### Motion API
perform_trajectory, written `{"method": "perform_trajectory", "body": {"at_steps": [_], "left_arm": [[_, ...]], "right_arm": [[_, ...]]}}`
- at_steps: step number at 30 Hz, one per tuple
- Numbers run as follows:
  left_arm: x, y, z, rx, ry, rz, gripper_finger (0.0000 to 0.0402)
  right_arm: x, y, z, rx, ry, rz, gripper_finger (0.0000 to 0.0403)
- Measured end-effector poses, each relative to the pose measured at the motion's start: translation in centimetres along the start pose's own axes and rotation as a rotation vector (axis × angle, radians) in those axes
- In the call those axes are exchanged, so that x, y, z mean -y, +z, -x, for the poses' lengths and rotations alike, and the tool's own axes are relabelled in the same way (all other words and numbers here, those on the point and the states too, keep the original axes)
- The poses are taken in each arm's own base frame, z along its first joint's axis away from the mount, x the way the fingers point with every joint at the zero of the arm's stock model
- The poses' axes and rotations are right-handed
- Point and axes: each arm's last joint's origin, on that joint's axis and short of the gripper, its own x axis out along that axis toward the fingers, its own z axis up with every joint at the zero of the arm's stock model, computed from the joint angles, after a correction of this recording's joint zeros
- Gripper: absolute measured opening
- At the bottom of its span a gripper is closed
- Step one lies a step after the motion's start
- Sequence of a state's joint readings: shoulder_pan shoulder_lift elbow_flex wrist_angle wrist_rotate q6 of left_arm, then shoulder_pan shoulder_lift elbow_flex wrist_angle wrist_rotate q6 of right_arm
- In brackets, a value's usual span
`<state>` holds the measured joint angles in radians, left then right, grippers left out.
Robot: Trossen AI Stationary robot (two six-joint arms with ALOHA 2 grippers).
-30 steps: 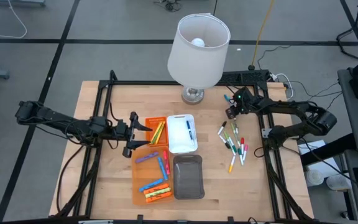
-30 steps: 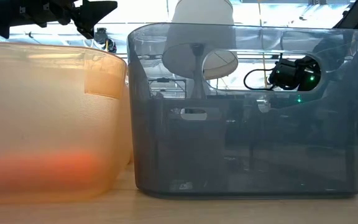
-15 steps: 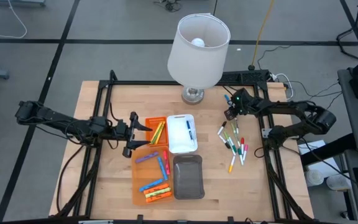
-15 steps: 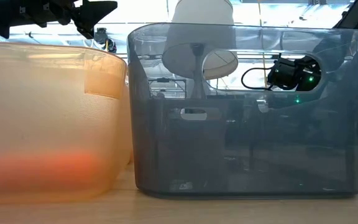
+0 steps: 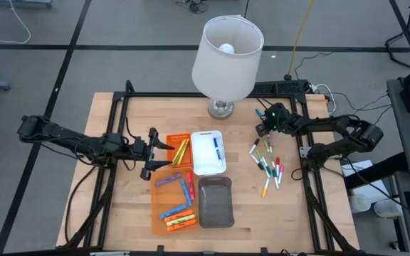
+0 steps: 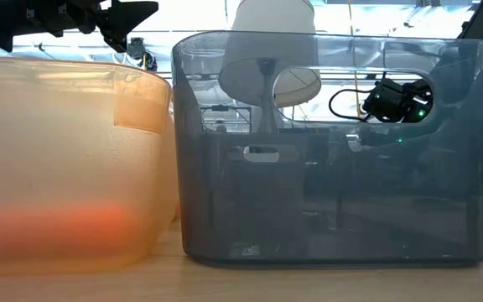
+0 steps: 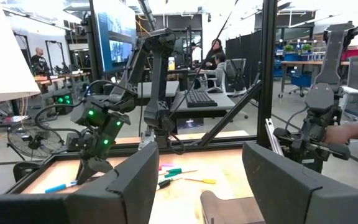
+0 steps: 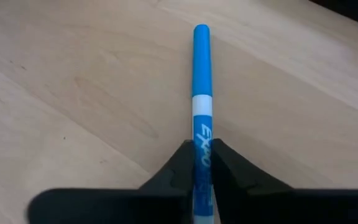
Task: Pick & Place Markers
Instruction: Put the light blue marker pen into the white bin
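Right fingers (image 8: 182,168) pinch a slim blue marker (image 8: 201,93) on pale wood; left fingers (image 7: 135,180) spread.

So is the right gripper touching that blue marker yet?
Touching. The right wrist view shows the right gripper with both fingers pressed against the blue marker on the table.

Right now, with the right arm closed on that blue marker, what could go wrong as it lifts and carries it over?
The right end effector pinches the blue marker near one end, so most of its length sticks out; it may pivot or slip on lifting. The lamp stands close beside that arm, so a high swing toward the white tray could clip it.
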<state>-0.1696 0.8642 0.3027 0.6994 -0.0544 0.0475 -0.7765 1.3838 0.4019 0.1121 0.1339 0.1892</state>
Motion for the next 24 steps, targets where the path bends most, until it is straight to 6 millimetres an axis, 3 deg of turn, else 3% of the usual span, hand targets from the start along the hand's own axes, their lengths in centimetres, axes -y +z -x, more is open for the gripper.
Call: {"method": "perform_trajectory", "body": {"at_steps": [7,14,19,24], "left_arm": [[0.0,0.0,0.0,0.0,0.0,0.001,0.0237],[0.0,0.0,0.0,0.0,0.0,0.051,0.0237],[0.0,0.0,0.0,-0.001,0.0,0.084,0.0237],[0.1,-0.7,-0.4,-0.035,0.0,0.1,0.0237]], "right_arm": [[-0.1,0.9,0.5,0.096,0.034,-0.043,0.002],[-1.2,2.8,3.7,0.309,0.171,-0.038,0.0018],[-3.1,3.1,6.1,0.385,0.389,0.018,0.0018],[-6.6,1.8,8.2,0.398,0.656,0.126,0.0018]]}}
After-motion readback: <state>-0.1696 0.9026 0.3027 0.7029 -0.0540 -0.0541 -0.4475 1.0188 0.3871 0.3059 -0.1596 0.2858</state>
